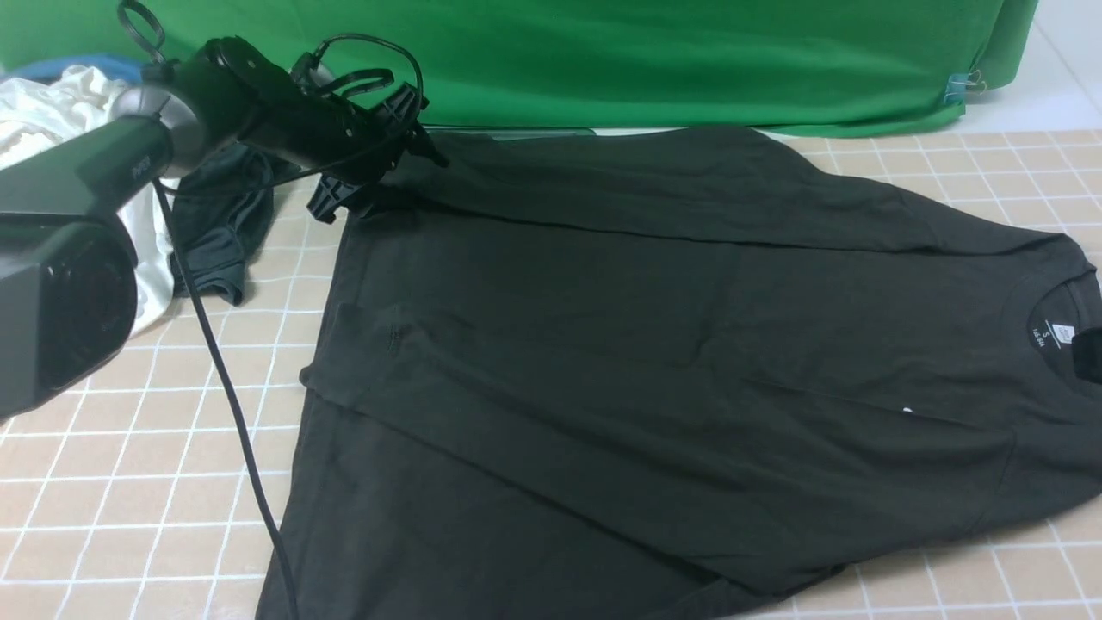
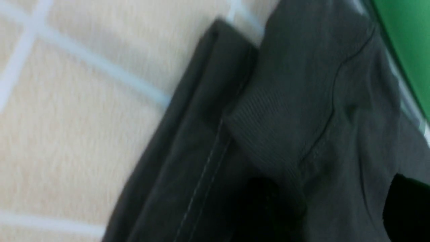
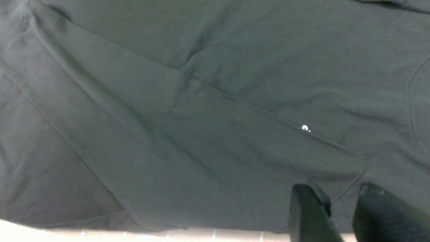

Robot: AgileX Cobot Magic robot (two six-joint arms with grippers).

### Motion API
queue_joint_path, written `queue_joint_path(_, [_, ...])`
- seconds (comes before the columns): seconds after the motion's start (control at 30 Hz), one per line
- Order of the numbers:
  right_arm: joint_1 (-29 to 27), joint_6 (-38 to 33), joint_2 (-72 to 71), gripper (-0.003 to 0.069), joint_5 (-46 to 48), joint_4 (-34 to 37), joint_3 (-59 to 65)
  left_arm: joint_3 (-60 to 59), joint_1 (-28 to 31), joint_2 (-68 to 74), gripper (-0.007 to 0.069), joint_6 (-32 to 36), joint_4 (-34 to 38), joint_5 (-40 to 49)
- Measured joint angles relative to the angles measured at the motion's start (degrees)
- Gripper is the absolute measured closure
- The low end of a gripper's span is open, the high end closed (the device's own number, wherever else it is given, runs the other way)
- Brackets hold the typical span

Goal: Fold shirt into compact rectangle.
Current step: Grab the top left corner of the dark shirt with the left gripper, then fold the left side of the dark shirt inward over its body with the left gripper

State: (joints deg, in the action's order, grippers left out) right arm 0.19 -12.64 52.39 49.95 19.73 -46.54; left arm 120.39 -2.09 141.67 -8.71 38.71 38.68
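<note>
The black shirt lies spread on the tiled table, collar and white size label to the right, hem to the left. Its far edge is folded over toward the middle. My left gripper sits at the shirt's far left corner. In the left wrist view this gripper is open, its fingers wide apart over the hemmed, layered cloth. My right gripper is open above the shirt, close to a sleeve seam, with nothing between its fingers. A bit of white print shows on the chest.
A dark grey-green garment and a white garment lie at the far left, behind the left arm. A green cloth hangs along the back. The left arm's black cable trails over the tiles.
</note>
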Motion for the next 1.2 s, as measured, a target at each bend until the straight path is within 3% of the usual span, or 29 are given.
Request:
queue_joint_path(0.43, [0.00,0.00,0.00,0.0429,-0.32,0.00,0.00,0.00,-0.19,0.56,0.0179,0.05,-0.11,-7.70])
queue_joint_path(0.73, [0.00,0.00,0.00,0.0425,-0.50,0.00,0.00,0.00,-2.49,1.78,0.0363,1.52,-3.61,-12.65])
queue_joint_path(0.93, [0.00,0.00,0.00,0.0424,-0.75,-0.27,0.00,0.00,-2.49,1.90,0.0587,1.71,-5.48,-12.39])
queue_joint_path(1.2, [0.00,0.00,0.00,0.0424,-0.84,-2.53,0.00,0.00,-2.38,-4.73,0.0605,1.60,-8.13,-3.25])
